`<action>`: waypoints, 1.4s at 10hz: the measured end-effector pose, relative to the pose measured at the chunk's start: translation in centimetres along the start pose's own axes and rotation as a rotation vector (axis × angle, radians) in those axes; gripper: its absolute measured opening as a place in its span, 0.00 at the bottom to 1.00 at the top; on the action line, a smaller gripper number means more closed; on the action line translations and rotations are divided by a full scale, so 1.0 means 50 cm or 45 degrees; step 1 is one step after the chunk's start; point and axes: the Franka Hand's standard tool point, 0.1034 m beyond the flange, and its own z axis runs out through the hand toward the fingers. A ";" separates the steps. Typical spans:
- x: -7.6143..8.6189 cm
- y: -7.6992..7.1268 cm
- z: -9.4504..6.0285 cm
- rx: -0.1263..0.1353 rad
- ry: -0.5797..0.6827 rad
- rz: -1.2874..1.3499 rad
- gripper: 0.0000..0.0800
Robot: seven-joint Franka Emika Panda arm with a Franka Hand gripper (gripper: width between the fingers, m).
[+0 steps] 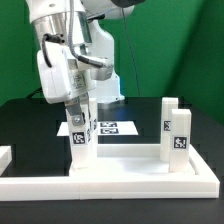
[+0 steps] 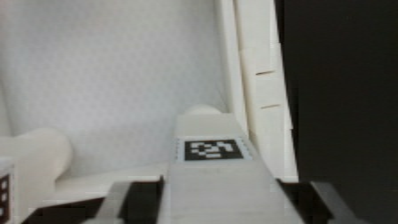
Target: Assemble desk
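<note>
Nearest the exterior camera, we see the desk top (image 1: pixel 130 178) lying flat along the front of the black table (image 1: pixel 25 115), its raised rim facing up. Two legs (image 1: pixel 176 130) stand upright on it toward the exterior view's right, one behind the other. Toward the exterior view's left, a third leg (image 1: pixel 80 140) stands on the top, and our gripper (image 1: pixel 77 106) is closed around its upper part, jaws narrow against its sides. In the wrist view the same leg (image 2: pixel 215 165) runs out between the dark fingers (image 2: pixel 132 203), its square tag plain to see.

We judge the parts to be light, stiff, smooth plastic, so a leg could slip or twist if gripped off-centre; holding it on two flat opposite faces, high up, looks right.

Behind, the marker board (image 1: pixel 112 128) lies flat on the table. We cannot see the fourth leg, nor whether the held leg is seated in its hole. A white piece (image 1: pixel 5 156) is cut off at the exterior view's left edge.
</note>
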 end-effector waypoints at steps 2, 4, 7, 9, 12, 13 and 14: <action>0.000 0.000 0.000 0.000 0.000 -0.028 0.37; -0.011 -0.005 0.012 0.054 0.040 -0.480 0.61; -0.029 0.003 0.016 0.052 0.041 -0.750 0.80; -0.019 0.004 0.015 0.043 0.059 -1.007 0.81; 0.024 -0.002 -0.018 0.021 0.081 -1.631 0.81; 0.037 -0.001 -0.027 0.000 0.076 -1.808 0.81; 0.039 0.002 -0.027 -0.033 0.062 -1.968 0.81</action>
